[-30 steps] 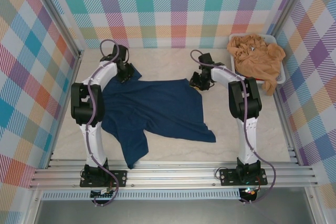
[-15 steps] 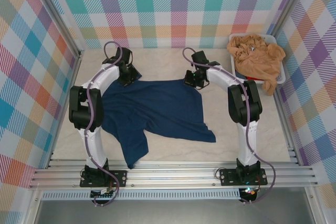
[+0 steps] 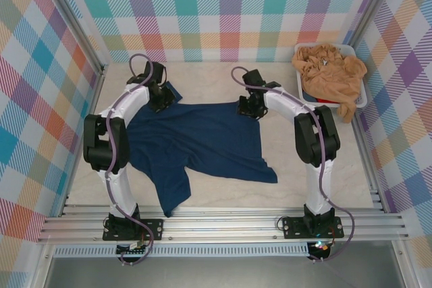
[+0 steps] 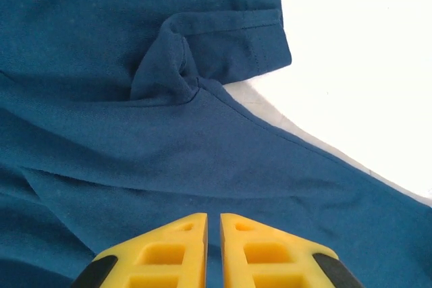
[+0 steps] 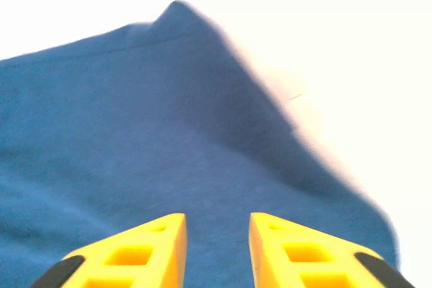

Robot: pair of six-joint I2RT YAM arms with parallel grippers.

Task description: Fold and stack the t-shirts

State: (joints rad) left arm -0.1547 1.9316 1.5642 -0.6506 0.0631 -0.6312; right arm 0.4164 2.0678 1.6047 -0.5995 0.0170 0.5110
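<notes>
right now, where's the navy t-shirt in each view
Top external: navy t-shirt spread out mid-frame on the pale table.
Left wrist: navy t-shirt across the left and bottom, a sleeve hem at top centre.
Right wrist: navy t-shirt across the left and bottom, one corner peaking near top centre.
Shared landmark: the bare table, right of the shirt in all three.

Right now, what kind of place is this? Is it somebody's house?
Probably a robot practice booth, not a house. A left arm and a right arm are bolted to a metal rail at the edge of the table, checked walls close it in, and a navy t-shirt lies spread out.
</notes>
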